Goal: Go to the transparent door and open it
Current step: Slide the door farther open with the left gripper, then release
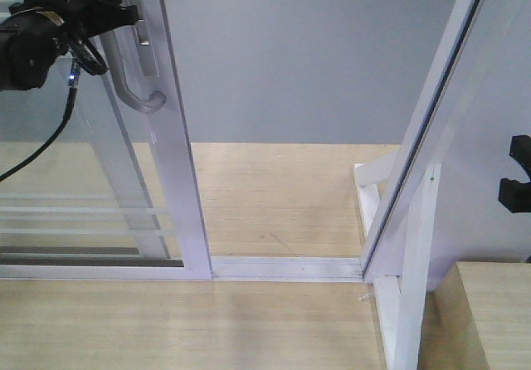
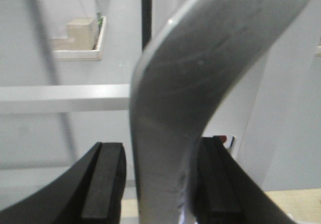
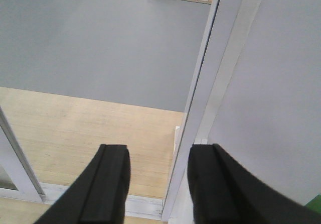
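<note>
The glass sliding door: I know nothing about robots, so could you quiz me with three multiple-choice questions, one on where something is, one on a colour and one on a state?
1. Where is the grey handle?
A. inside the left claw
B. in a drawer
C. on a chair

2. What colour is the door frame?
A. red
B. white
C. black

3. How is the right claw?
A. clamped on a cup
B. shut on a rope
C. open, holding nothing

Answers:
1 A: the left wrist view shows the handle running down through that claw's gap.
2 B: the front view shows its metal is white.
3 C: the right wrist view shows its two sides apart with nothing between them.
</note>
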Tool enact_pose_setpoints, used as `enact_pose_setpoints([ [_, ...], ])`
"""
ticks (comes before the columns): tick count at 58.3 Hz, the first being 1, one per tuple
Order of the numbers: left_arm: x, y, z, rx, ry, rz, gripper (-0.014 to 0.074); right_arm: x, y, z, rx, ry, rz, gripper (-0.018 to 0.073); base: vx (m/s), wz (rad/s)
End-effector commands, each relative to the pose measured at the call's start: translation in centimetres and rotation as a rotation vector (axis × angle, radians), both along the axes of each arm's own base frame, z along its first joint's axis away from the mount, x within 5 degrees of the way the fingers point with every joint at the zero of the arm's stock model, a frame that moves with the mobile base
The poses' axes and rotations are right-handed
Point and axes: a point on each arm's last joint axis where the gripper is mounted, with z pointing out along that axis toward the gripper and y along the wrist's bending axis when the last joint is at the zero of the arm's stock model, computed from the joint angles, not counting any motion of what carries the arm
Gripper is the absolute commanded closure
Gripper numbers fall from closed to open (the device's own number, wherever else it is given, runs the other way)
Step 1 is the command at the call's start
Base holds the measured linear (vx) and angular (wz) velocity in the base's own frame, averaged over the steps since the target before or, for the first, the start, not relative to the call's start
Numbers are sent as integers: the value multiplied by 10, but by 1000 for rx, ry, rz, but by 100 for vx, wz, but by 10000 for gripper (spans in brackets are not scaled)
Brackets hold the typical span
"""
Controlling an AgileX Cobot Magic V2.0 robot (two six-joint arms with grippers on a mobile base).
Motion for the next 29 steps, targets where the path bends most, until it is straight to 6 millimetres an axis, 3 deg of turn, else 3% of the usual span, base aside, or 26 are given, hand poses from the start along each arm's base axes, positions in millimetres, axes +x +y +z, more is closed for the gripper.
enact_pose_setpoints([
  [1, -6, 20, 41, -50, -118, 63, 207, 2, 1, 15, 1, -91, 23, 194, 0, 0],
  [14, -16, 29, 41, -38, 35, 66, 173, 2, 1, 15, 1, -92, 24, 194, 0, 0],
  [29, -47, 33, 74, 161, 1, 20, 174, 2, 1, 15, 0, -90, 23, 194, 0, 0],
])
